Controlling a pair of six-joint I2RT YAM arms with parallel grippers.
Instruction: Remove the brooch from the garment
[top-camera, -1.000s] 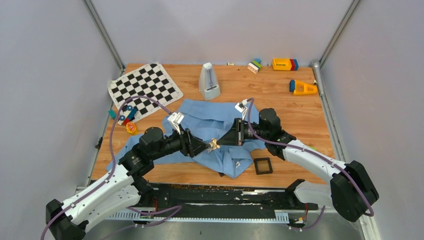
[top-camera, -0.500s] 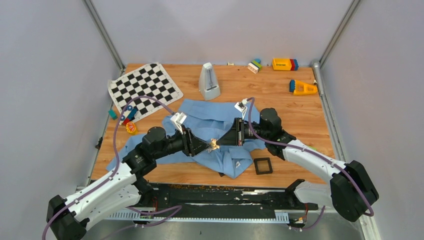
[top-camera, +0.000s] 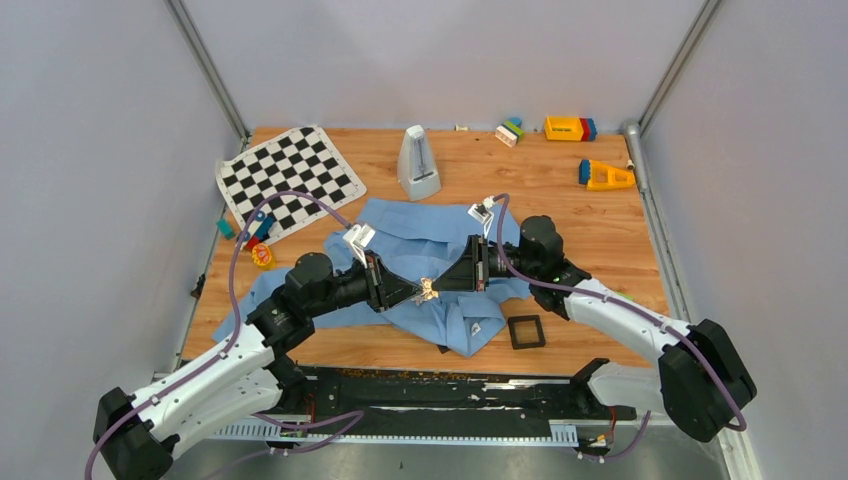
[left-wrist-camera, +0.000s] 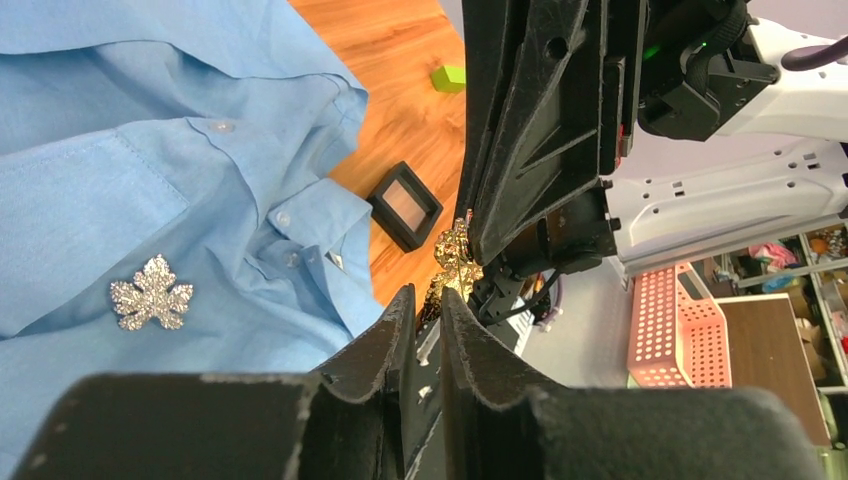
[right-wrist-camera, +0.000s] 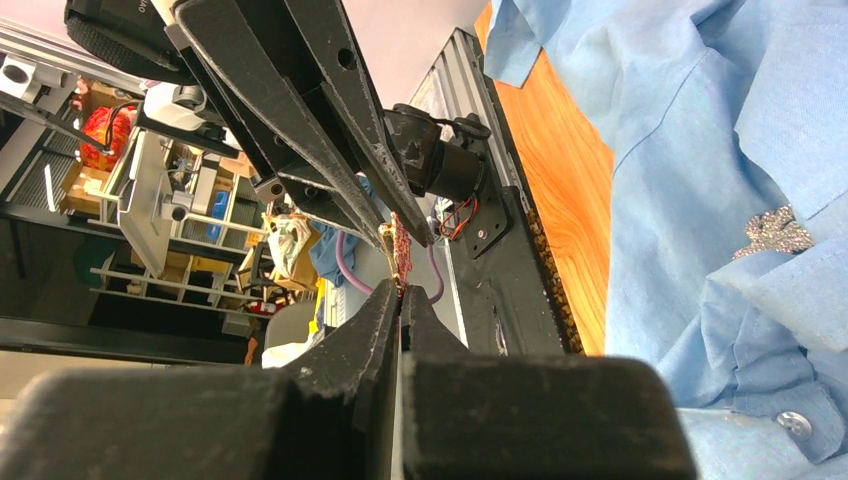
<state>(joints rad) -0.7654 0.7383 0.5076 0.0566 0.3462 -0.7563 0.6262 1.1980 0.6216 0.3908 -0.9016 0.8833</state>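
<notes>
Gold brooch (left-wrist-camera: 455, 262) is pinched by closed right tool (right-wrist-camera: 400, 292); left tool (left-wrist-camera: 425, 300) grip unclear. Silver brooch (left-wrist-camera: 150, 292) is shown clearly by wrist views only.

Both arms stretch in from the near edge, forearms low and angled inward, meeting tip to tip. Left pincer (top-camera: 417, 292) points right, fingers (left-wrist-camera: 398, 312) nearly together with a slim gap. Right pincer (top-camera: 438, 286) points left, fingers (right-wrist-camera: 378, 305) pressed together

A small glittery gold brooch (top-camera: 427, 289) is held in the air, pinched in the closed tips of the right gripper (right-wrist-camera: 400, 292), above a crumpled light blue button-up shirt (top-camera: 440, 240); a silver maple-leaf brooch (left-wrist-camera: 151, 293) sits pinned on the shirt front
</notes>
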